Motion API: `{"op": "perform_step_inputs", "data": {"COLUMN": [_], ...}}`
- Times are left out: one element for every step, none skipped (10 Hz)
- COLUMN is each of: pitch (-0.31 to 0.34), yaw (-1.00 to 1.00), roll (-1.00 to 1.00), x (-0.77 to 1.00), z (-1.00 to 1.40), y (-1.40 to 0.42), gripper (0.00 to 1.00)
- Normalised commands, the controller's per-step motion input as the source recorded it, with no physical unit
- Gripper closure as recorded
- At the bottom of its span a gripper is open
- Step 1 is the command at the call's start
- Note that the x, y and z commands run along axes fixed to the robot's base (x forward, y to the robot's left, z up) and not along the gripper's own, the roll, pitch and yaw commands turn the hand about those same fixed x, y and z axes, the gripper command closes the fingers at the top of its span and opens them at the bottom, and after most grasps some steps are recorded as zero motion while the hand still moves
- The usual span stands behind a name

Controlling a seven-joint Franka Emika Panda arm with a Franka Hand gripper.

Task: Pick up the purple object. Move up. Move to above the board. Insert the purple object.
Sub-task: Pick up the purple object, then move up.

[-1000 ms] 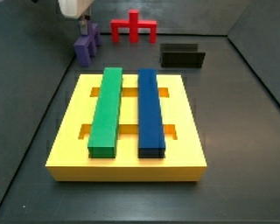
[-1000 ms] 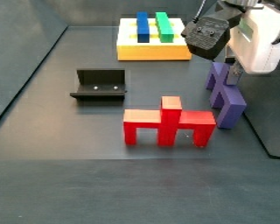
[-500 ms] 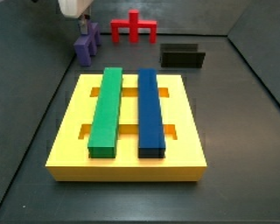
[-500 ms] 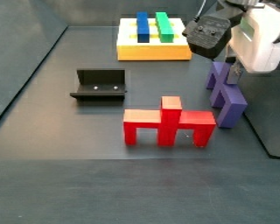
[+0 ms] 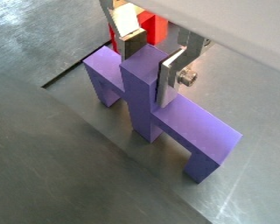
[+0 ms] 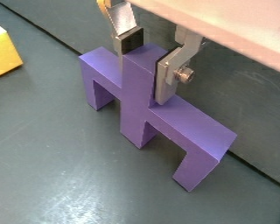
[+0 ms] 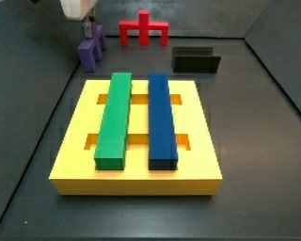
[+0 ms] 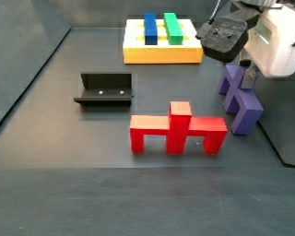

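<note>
Almost nothing has moved since the earlier frames: the end effector [image 5: 154, 51] stays low over the purple object [image 5: 154, 109], and in a side view the white wrist housing sits only slightly differently above the purple object [image 8: 239, 98]. In both wrist views the silver fingers [image 6: 171, 68] straddle the central upright stub of the purple object [image 6: 149, 109], one plate on each side; the plates lie close against the stub, but whether the pads are pressing it cannot be told. The piece stands on the dark desk [image 8: 64, 175] on its three legs, not lifted. In a side view it is just beside the red piece [image 8: 177, 129], which stands in front of it, while the fixture [image 8: 103, 89] stands apart to the side. The board [image 7: 136, 136] lies flat, well apart from the purple object [image 7: 91, 49], and carries the long green bar [image 7: 114, 120] and the long blue bar [image 7: 161, 120] side by side along its length. The red piece [image 7: 144, 29] and the fixture [image 7: 196, 60] lie beyond the board's far edge.
</note>
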Motion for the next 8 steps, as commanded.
{"op": "perform_step_inputs", "data": {"pitch": [0.000, 0.000, 0.000, 0.000, 0.000, 0.026, 0.068, 0.049], "yaw": [0.00, 0.00, 0.00, 0.00, 0.00, 0.03, 0.03, 0.02], "roll": [0.00, 0.00, 0.00, 0.00, 0.00, 0.00, 0.00, 0.02], "x": [0.00, 0.00, 0.00, 0.00, 0.00, -0.03, -0.05, -0.01], "z": [0.00, 0.00, 0.00, 0.00, 0.83, 0.80, 0.47, 0.20], "y": [0.00, 0.00, 0.00, 0.00, 0.00, -0.03, -0.03, -0.01], "gripper": [1.00, 1.00, 1.00, 1.00, 1.00, 1.00, 1.00, 1.00]}}
